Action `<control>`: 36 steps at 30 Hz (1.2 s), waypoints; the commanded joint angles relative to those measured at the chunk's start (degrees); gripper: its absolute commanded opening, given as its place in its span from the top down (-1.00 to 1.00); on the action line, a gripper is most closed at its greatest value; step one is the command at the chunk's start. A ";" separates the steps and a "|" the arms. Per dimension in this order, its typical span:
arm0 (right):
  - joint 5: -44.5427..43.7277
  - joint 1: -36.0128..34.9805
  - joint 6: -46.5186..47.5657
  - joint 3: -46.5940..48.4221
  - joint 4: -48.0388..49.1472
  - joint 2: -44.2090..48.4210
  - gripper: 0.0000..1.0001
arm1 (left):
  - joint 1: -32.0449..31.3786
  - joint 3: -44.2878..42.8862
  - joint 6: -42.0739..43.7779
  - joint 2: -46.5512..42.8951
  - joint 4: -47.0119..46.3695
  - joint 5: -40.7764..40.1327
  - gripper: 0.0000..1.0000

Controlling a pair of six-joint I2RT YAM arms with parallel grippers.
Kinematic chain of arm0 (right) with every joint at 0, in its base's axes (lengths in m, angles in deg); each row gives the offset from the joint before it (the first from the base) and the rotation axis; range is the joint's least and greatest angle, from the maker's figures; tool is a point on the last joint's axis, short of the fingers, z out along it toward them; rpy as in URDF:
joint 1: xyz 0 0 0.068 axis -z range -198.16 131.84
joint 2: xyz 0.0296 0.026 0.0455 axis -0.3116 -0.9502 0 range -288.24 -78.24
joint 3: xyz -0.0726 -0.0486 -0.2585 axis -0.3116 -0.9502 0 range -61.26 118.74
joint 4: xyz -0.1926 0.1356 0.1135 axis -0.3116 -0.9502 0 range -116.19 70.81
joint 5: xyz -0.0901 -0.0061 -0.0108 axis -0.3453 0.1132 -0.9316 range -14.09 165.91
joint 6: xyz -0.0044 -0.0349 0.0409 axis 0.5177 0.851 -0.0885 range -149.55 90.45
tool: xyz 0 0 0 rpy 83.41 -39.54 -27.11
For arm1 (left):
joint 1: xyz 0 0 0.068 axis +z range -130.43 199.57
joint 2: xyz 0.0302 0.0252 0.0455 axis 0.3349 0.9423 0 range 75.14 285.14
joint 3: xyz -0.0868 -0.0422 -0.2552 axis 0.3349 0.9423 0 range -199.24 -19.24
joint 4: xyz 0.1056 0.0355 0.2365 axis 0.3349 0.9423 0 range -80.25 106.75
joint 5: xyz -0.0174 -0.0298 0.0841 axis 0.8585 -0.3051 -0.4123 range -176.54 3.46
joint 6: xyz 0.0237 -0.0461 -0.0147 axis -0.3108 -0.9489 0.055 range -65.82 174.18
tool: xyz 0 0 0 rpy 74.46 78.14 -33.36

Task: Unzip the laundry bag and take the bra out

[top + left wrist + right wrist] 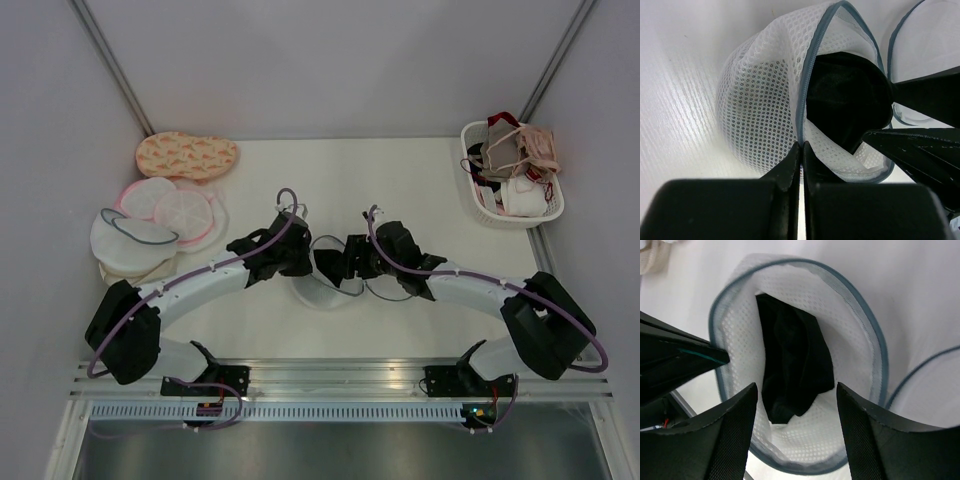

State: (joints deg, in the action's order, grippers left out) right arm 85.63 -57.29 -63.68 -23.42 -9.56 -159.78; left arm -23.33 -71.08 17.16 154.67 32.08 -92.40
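step: unzipped already, removal up | left gripper pinches laundry bag rim, 9 o'clock | right gripper wide over bra | next: dip in, grab

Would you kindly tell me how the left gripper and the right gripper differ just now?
The left gripper is shut, while the right gripper is open. The left gripper pinches the grey rim of the laundry bag; the right gripper holds nothing, its jaws spread before the bag's open mouth and the bra inside. Both are black and work at the same bag.
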 commanded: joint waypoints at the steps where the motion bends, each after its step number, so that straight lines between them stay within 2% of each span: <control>1: 3.38 0.02 0.12 2.58 6.80 -1.34 -0.39 | -0.35 0.77 -0.16 -1.66 -2.64 1.03 0.96; 3: 3.99 0.02 0.03 3.11 7.42 -2.04 -0.39 | -0.35 1.12 -0.34 -1.74 -3.16 1.47 0.96; 7: 5.23 -0.06 -0.24 4.51 8.22 -5.64 -0.25 | -0.35 1.56 -0.69 -2.27 -4.04 2.26 0.96; 12: 2.51 -2.26 1.61 6.89 5.93 -8.63 -0.22 | -0.35 1.91 -1.22 -3.67 -4.40 2.27 0.96; 14: 0.57 -3.40 2.31 7.50 4.79 -10.13 -0.08 | -0.35 2.00 -1.39 -4.38 -4.75 2.44 0.96; 15: 0.39 -3.67 2.57 7.59 4.79 -11.18 0.02 | -0.35 2.17 -1.39 -4.55 -4.84 2.53 0.96; 16: 0.48 -3.84 2.58 7.77 4.87 -11.54 0.33 | -0.35 2.26 -1.48 -5.08 -5.10 2.88 0.96; 19: 0.13 -4.02 3.28 7.86 4.00 -11.19 0.99 | -0.35 2.79 -1.48 -5.43 -5.19 2.97 0.96; 23: -5.12 -4.02 5.12 7.51 0.49 -4.35 0.99 | -0.35 4.02 -1.74 -5.96 -5.28 2.71 0.96; 25: -7.86 -3.84 6.78 7.85 -3.20 2.15 0.99 | -0.35 4.81 -2.09 -6.31 -5.36 2.18 0.96; 29: -17.52 -2.36 8.46 9.61 -9.36 12.88 0.99 | -0.35 5.95 -2.27 -6.58 -5.45 1.74 0.96; 30: -22.41 -2.00 8.81 10.14 -12.58 16.29 0.99 | -0.35 6.30 -2.27 -6.58 -5.54 1.56 0.96; 33: -31.29 -0.07 8.90 12.60 -17.43 19.65 0.99 | -0.35 6.74 -2.62 -6.67 -5.63 1.47 0.96; 36: -36.51 3.18 8.29 15.41 -20.43 19.93 0.99 | -0.35 6.83 -2.89 -6.75 -5.80 1.56 0.96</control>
State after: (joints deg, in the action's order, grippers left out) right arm 60.36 -56.42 -56.25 -10.87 -23.81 -139.73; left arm -23.33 -64.70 15.94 149.42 28.01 -90.53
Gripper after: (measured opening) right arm 0.031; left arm 0.025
